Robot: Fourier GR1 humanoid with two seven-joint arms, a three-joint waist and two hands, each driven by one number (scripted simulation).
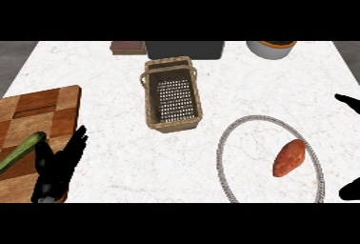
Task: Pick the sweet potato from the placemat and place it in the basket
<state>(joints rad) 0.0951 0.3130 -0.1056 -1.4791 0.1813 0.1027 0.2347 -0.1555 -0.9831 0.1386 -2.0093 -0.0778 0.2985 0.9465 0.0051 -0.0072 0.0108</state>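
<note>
Sweet potato [289, 158] lies tilted, long axis near-upright, on your placemat [226, 143], left of your right hand [348, 101], whose fingers you can't tell. Basket [172, 125] holds nothing; left hand [56, 162] fingers straight.

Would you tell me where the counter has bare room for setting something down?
Bare counter lies between the basket and the cutting board, and right of the basket above the placemat. The far edge is crowded with a dark box and pot.

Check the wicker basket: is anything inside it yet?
Nothing shows inside the wicker basket; its mesh bottom is bare. The sweet potato lies on the placemat. The basket's near wall hides a thin strip of its floor.
</note>
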